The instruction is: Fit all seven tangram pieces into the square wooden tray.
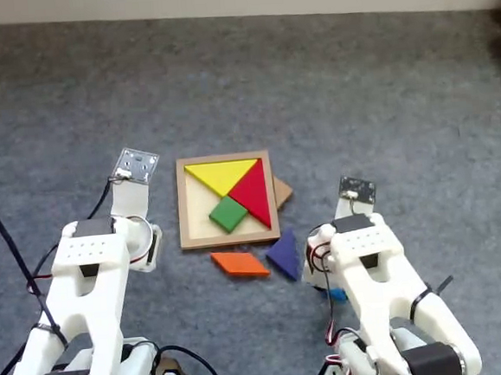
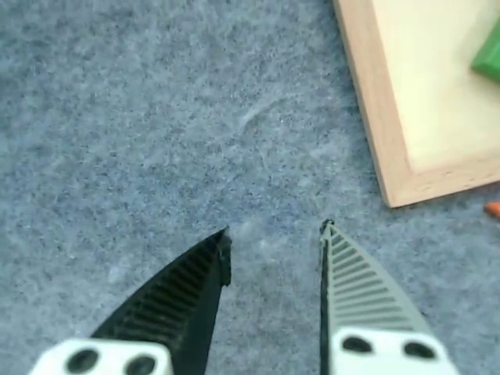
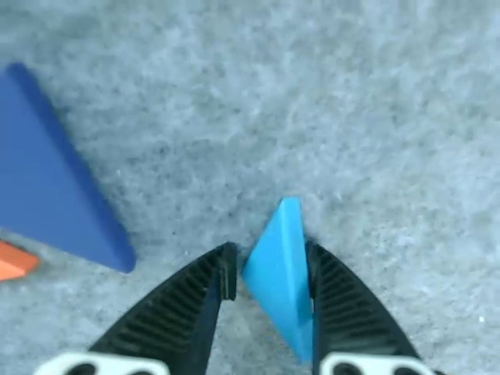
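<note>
You are not quite halfway. Three of the seven pieces lie flat inside the tray [image 1: 183,201]: the yellow triangle [image 1: 222,174] along the far side, the red triangle [image 1: 253,192] next to it on the right arm's side, and the green square [image 1: 228,213] touching both of them near the middle. The rest of the tray floor is bare wood.

Four pieces are not in yet. The orange piece [image 1: 239,263] lies on the carpet just outside the tray's near edge. The dark blue triangle [image 1: 284,254] is just off the tray's near corner on the right arm's side, beside the orange piece. A brown piece [image 1: 283,190] pokes out right against the tray's side there. You can't tell if part of it is under the tray.

The fourth is the light blue piece [image 3: 281,273]. It is a bit farther from the tray than the dark blue triangle. Your right gripper [image 3: 269,262] is closing its fingers on it, one on each side, and the piece looks tipped up on its edge. So this one looks like your next piece to bring over.

Your left gripper [image 2: 273,234] is over bare carpet, just outside the tray's near corner on the left arm's side. Its fingers are apart and hold nothing.
</note>
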Robot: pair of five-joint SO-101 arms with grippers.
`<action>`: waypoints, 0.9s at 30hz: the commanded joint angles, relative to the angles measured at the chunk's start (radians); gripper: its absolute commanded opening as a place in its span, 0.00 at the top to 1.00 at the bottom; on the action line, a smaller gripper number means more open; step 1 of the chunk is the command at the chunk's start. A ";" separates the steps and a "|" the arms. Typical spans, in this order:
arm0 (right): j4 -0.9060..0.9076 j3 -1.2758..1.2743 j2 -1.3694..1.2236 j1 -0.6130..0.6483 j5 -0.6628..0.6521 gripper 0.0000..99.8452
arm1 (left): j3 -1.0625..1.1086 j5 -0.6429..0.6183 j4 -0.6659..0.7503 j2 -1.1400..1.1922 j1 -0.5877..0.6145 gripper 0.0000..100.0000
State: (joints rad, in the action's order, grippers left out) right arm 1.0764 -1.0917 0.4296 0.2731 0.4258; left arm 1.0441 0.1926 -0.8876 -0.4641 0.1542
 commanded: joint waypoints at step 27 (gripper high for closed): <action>-0.171 0.483 0.012 -0.010 -1.046 1.00 | -0.004 0.006 0.012 -0.027 0.010 0.82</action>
State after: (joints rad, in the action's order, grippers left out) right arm 1.0487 -0.6928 0.4266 0.1903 -0.3276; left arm 1.0441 0.1926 -0.8876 -0.4641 0.1542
